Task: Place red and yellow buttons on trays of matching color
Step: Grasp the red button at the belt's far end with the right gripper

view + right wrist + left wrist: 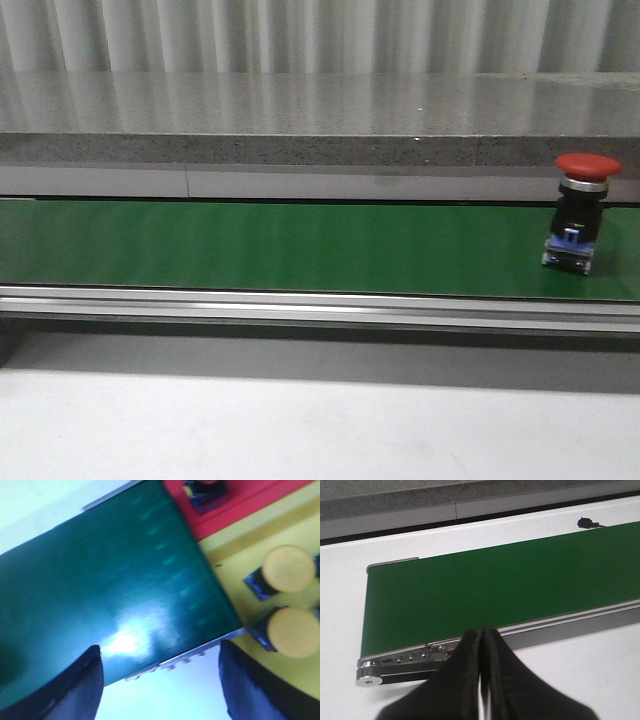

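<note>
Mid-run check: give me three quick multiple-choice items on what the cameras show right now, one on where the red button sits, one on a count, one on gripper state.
1. Where is the red button in the front view?
A. On the green belt, near its right end
B. On the grey ledge behind the belt
C. On the white table in front of the belt

2. How many yellow buttons sit on the yellow tray in the right wrist view?
A. None
B. Two
C. Four

3. How do the grippers stand?
A. Both open
B. Left open, right shut
C. Left shut, right open

Answers:
1 A: the red button stands on the green belt.
2 B: two yellow buttons on the yellow tray.
3 C: left gripper fingers meet; right gripper fingers stand apart.
</note>
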`<action>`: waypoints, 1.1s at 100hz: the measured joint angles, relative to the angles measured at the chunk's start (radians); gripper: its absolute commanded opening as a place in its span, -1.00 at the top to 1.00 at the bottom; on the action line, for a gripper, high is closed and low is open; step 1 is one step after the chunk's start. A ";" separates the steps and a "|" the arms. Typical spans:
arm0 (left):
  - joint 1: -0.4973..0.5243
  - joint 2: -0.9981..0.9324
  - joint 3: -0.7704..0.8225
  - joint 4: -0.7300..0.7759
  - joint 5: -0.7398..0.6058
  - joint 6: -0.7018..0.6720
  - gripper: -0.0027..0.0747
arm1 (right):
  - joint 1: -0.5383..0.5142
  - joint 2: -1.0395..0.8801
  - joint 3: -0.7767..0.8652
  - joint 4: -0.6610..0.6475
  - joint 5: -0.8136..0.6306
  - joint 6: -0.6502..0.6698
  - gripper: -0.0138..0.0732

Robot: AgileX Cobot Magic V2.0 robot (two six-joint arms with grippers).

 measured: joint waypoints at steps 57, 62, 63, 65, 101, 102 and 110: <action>0.000 0.000 0.000 0.000 0.000 0.000 0.98 | 0.253 0.141 -0.167 0.128 0.238 -0.265 -0.46; 0.000 0.000 0.000 0.000 0.000 0.000 0.98 | 0.253 0.170 -0.174 0.159 0.242 -0.300 -0.46; 0.000 0.000 0.000 0.000 0.000 0.000 0.98 | 0.253 0.178 -0.176 0.167 0.244 -0.305 -0.46; 0.000 0.000 0.000 0.000 0.000 0.000 0.98 | 0.253 0.186 -0.181 0.178 0.244 -0.321 -0.46; 0.000 0.000 0.000 0.000 0.000 0.001 0.98 | 0.254 0.348 -0.203 0.202 0.104 -0.374 -0.01; 0.000 0.000 0.000 0.000 0.000 0.001 0.98 | 0.254 0.348 -0.203 0.202 0.101 -0.374 0.06; 0.000 0.000 0.000 0.000 0.000 0.001 0.98 | 0.254 0.354 -0.205 0.193 0.081 -0.374 0.35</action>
